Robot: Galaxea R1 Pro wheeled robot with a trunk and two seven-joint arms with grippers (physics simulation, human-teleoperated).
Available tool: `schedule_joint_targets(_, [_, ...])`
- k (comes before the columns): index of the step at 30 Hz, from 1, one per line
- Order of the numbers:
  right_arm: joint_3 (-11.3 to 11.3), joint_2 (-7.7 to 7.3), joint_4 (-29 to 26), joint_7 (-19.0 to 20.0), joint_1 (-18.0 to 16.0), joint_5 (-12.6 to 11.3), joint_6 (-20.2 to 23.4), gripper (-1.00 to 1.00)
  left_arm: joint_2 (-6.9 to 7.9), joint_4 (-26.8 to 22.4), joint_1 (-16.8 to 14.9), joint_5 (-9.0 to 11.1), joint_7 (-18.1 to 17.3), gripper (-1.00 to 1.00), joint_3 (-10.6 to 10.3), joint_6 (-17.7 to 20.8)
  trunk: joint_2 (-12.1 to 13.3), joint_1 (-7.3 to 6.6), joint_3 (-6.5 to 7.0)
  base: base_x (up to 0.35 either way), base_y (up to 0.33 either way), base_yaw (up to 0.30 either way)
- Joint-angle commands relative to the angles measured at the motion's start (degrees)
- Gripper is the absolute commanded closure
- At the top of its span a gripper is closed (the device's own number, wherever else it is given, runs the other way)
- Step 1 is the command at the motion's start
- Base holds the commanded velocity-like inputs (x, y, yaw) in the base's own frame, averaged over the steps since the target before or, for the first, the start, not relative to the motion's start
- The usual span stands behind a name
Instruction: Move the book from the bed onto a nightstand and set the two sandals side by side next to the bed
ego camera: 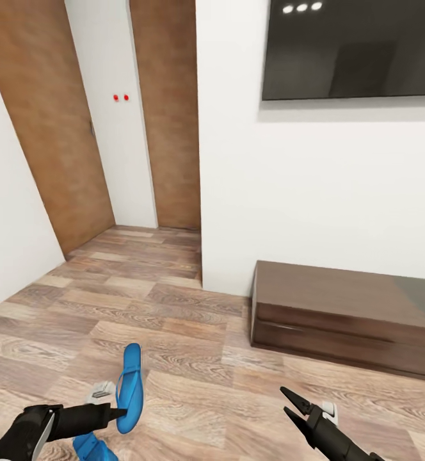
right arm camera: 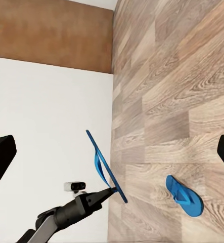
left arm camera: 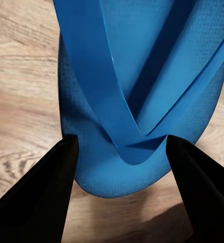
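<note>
- Left gripper (ego camera: 118,414): closed on the toe end of one blue sandal (ego camera: 130,386), which hangs clear of the wood-plank floor (ego camera: 193,333). In the left wrist view the two black fingers (left arm camera: 38,195) flank the sandal's rounded edge, strap side toward the camera. Judged a thin-edge pinch, suited to a flat flexible sole.
- Held sandal, right wrist view (right arm camera: 105,173): seen edge-on, carried upright rather than flat, toe strap bowing out to one side. Presumably held off the floor for transport.
- Second sandal (ego camera: 92,446): lies flat on the floor just beside and below the left arm, strap up; also seen in the right wrist view (right arm camera: 185,196). Not yet collected.
- Right gripper (ego camera: 294,406): fingers spread wide, holding nothing, low over the floor. Likely kept free for the second sandal.
- Small white gadget (ego camera: 101,390): the wrist camera mounted on the left arm; not a task item.
- Long low dark-brown bench (ego camera: 347,317): against the white wall under a wall-mounted screen (ego camera: 353,48).
- Progress, as judged: one sandal in hand, the pair not yet laid by the bed.
</note>
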Motion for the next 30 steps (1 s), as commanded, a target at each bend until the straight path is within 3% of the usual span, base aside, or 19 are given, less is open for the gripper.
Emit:
schedule_joint_targets(1, [-0.06,0.0,-0.01,0.0,-0.01,-0.32,0.41,-1.0,-0.06,0.03,-0.07,-0.39,-0.32,1.0,0.43,0.46,-0.02,-0.01,-0.06,0.0,0.0,0.26])
schedule_joint_targets(30, [-0.06,0.0,-0.02,0.0,-0.01,-0.32,0.41,-1.0,-0.04,0.43,-0.07,-0.38,-0.31,1.0,0.51,0.46,-0.02,-0.01,-0.06,0.0,0.0,0.26])
